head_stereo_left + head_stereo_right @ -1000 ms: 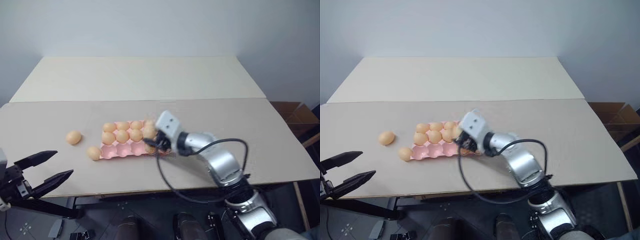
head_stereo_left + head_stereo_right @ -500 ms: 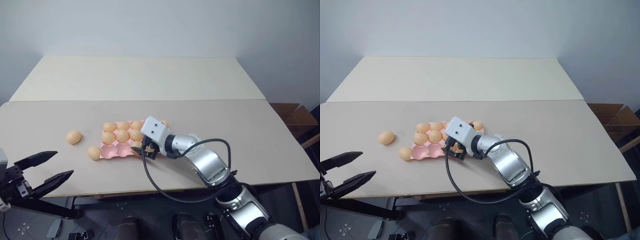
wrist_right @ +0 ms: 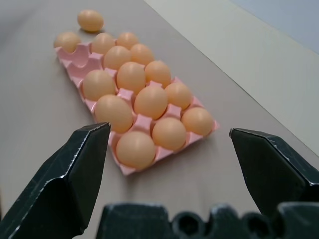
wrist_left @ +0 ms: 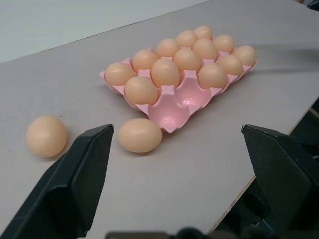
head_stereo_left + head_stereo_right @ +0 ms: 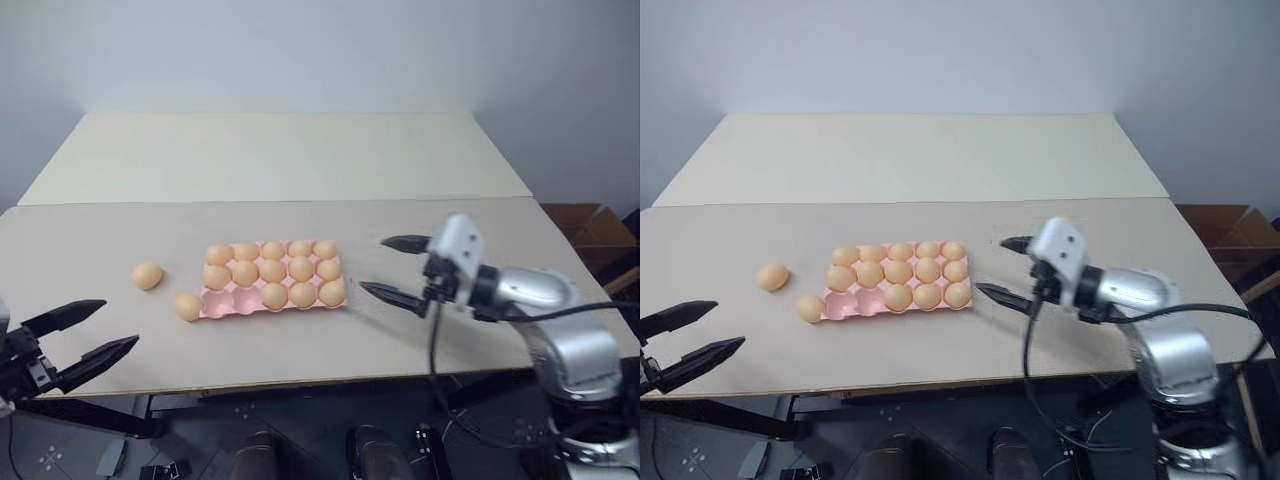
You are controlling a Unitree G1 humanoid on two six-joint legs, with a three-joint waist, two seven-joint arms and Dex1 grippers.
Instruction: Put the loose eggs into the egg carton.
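Pink egg carton [image 5: 272, 281] sits near the middle of the tan table [image 5: 500, 250], long side running 9-to-3. Thirteen of its cups hold eggs; the two empty cups are in the near row at the 9 o'clock end, seen clearly in the left wrist view.

Two loose eggs lie on the table at 9 o'clock of the carton — one egg [image 5: 188, 306] just beside the carton's near-left corner, possibly touching it, the other egg [image 5: 147, 275] farther out toward 9 o'clock, apart from both.

Right gripper [image 5: 395, 268] hovers at 3 o'clock of the carton, near it but not touching, fingers spread wide, nothing held, pointing toward 9 o'clock.

Left gripper [image 5: 92, 335] hovers over the near-left part of the table, at about 7 o'clock of the loose eggs, well apart from them — fingers wide, holding nothing.

A cardboard box [image 5: 590, 228] sits beyond the table's right end, at 3 o'clock.
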